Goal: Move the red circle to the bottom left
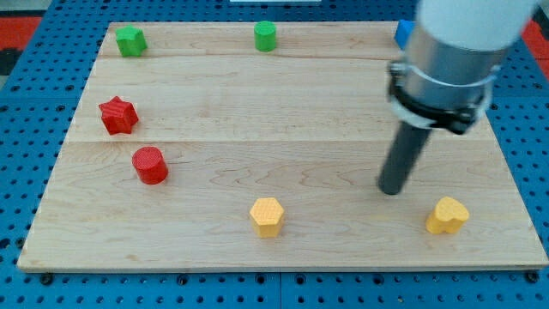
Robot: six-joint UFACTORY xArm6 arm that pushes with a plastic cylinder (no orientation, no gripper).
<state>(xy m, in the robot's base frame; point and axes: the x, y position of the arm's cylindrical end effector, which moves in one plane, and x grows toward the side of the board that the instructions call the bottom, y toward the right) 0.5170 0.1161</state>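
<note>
The red circle (150, 165) is a short red cylinder on the wooden board (283, 240), at the view's left, just below the middle height. My tip (392, 190) rests on the board far to the circle's right, up and left of the yellow heart (448, 215). The tip touches no block. A red star (117, 115) lies just above and left of the red circle.
A yellow hexagon (267, 215) sits at bottom centre. A green star-like block (130, 40) and a green cylinder (265, 36) lie along the top edge. A blue block (403, 33) at top right is partly hidden by the arm.
</note>
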